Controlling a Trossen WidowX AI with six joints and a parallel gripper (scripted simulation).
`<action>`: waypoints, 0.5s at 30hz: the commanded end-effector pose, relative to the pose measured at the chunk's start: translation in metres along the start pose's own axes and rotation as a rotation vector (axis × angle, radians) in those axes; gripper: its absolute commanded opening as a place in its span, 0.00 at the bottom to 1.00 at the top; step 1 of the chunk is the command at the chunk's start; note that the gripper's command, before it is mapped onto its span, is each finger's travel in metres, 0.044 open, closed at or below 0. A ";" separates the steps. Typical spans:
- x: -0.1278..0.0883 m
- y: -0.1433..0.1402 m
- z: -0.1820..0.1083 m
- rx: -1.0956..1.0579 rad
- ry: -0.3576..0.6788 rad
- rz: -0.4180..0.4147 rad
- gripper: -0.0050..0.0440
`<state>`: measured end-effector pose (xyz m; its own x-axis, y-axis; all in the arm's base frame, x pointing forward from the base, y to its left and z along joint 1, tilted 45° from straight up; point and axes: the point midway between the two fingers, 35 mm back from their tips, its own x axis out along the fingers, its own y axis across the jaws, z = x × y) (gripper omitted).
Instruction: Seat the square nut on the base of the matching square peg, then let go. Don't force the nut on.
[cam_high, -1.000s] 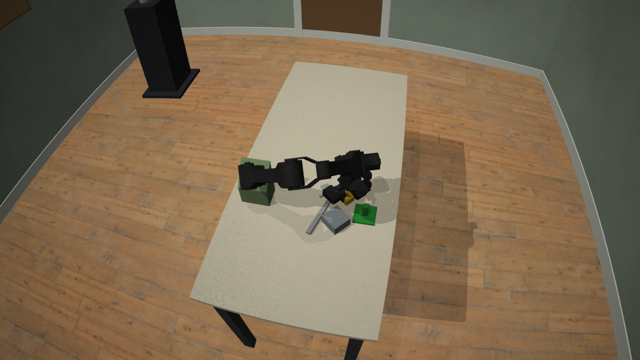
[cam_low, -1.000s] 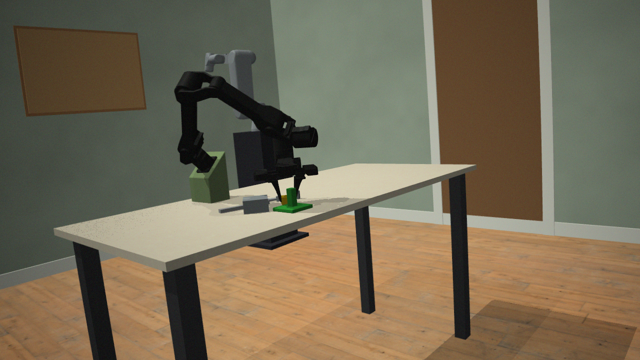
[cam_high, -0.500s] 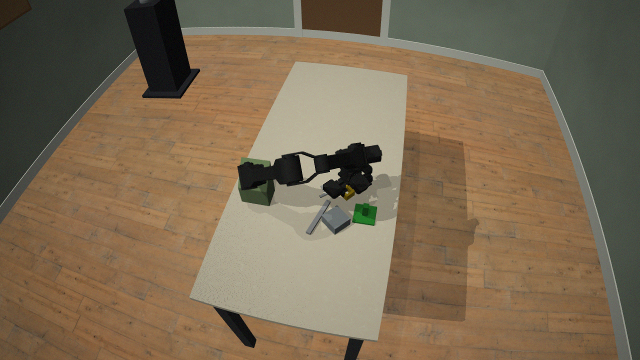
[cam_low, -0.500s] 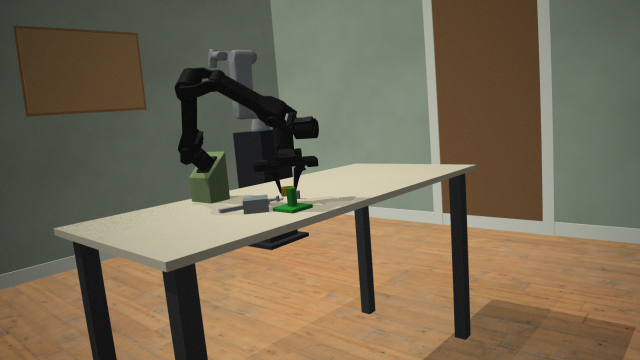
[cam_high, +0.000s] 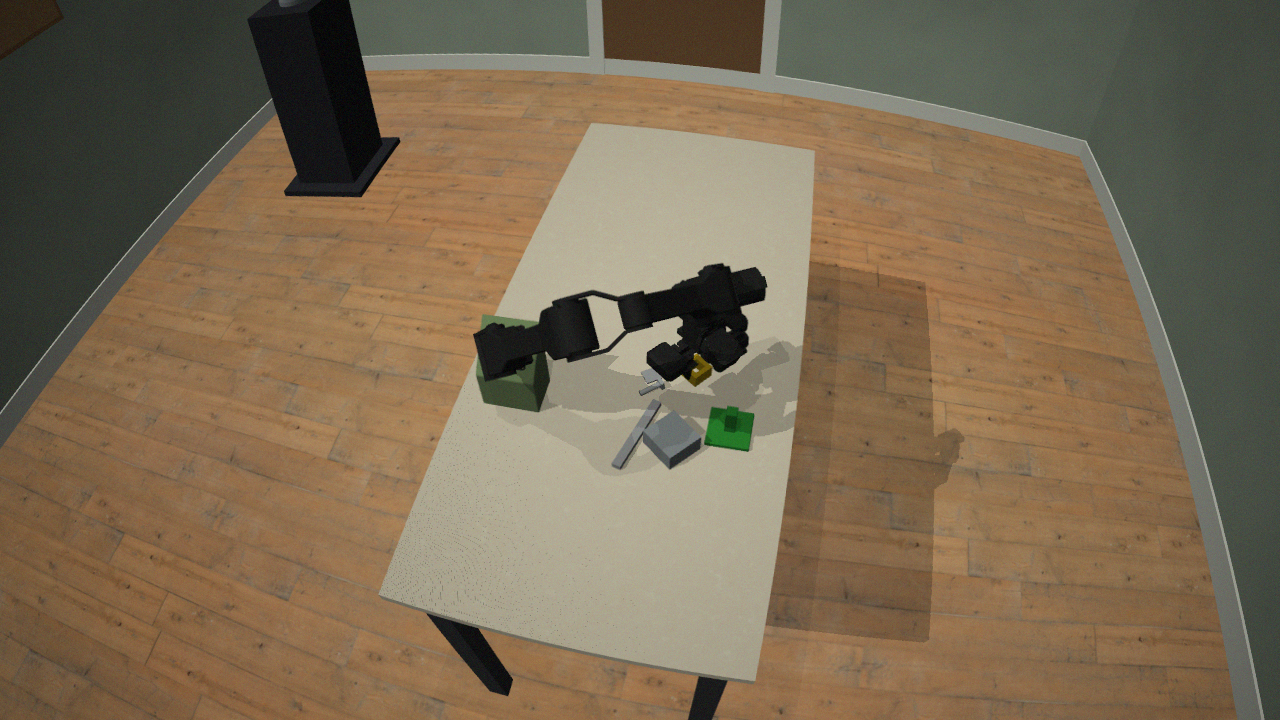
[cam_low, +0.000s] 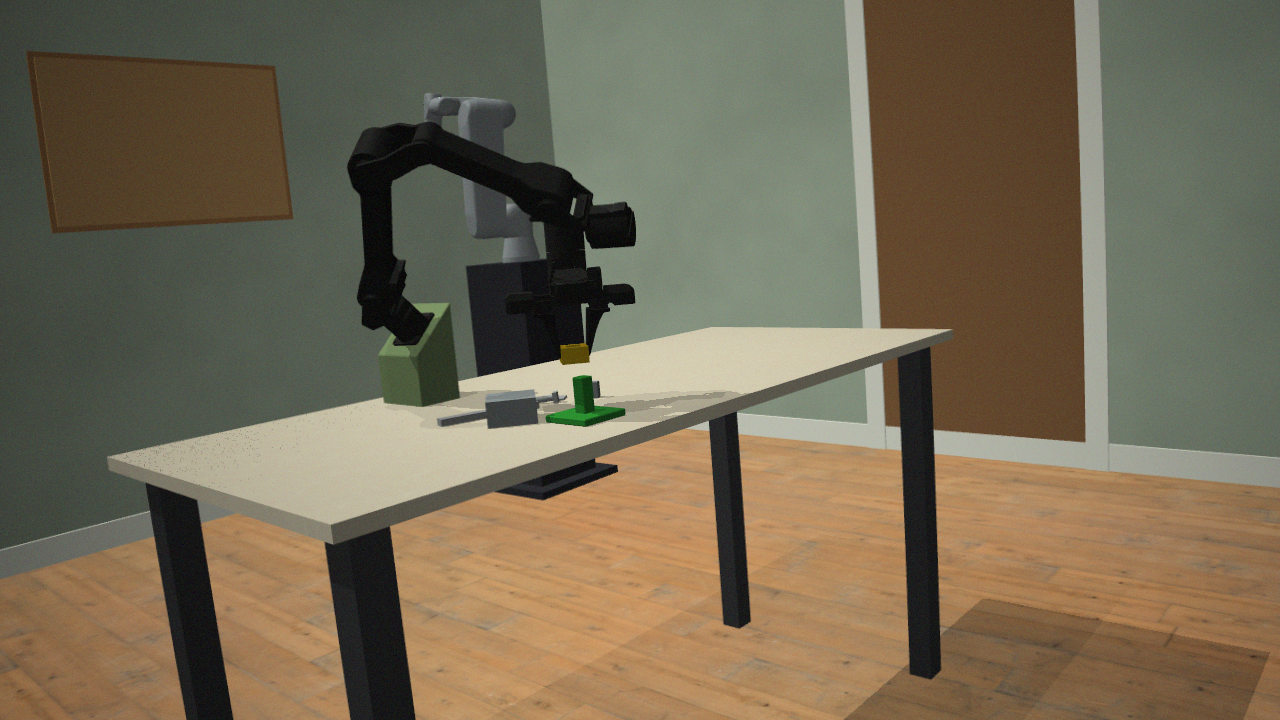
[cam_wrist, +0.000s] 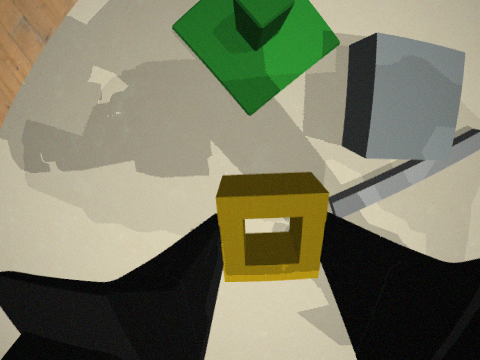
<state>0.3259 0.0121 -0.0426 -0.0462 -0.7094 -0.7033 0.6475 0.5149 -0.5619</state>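
My gripper (cam_high: 700, 368) (cam_low: 573, 351) (cam_wrist: 268, 221) is shut on the yellow square nut (cam_high: 699, 373) (cam_low: 573, 353) (cam_wrist: 230, 234). It holds the nut level, in the air above the table. The green square peg (cam_high: 731, 417) (cam_low: 583, 392) (cam_wrist: 262, 7) stands upright on its flat green base (cam_high: 718, 433) (cam_low: 608, 412) (cam_wrist: 294, 60). In the wrist view the peg lies ahead of the nut, apart from it. In the exterior view the nut hangs a little above the peg's top and slightly behind it.
A grey block (cam_high: 672, 438) (cam_low: 511, 410) (cam_wrist: 414, 96) lies beside the green base, with a long grey bar (cam_high: 634, 435) (cam_low: 460, 418) (cam_wrist: 400, 176) next to it. A small grey piece (cam_high: 651, 385) lies under the arm. A green wedge-shaped mount (cam_high: 513, 380) (cam_low: 420, 362) bears the arm at the table's edge.
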 end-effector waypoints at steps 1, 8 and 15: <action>-0.021 0.002 0.007 0.024 -0.011 0.028 0.00; -0.037 0.000 0.006 0.025 -0.011 0.027 0.00; -0.056 -0.004 0.004 0.025 -0.013 0.025 0.00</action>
<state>0.3238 0.0399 -0.0116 -0.0459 -0.7135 -0.6992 0.6487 0.5110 -0.5640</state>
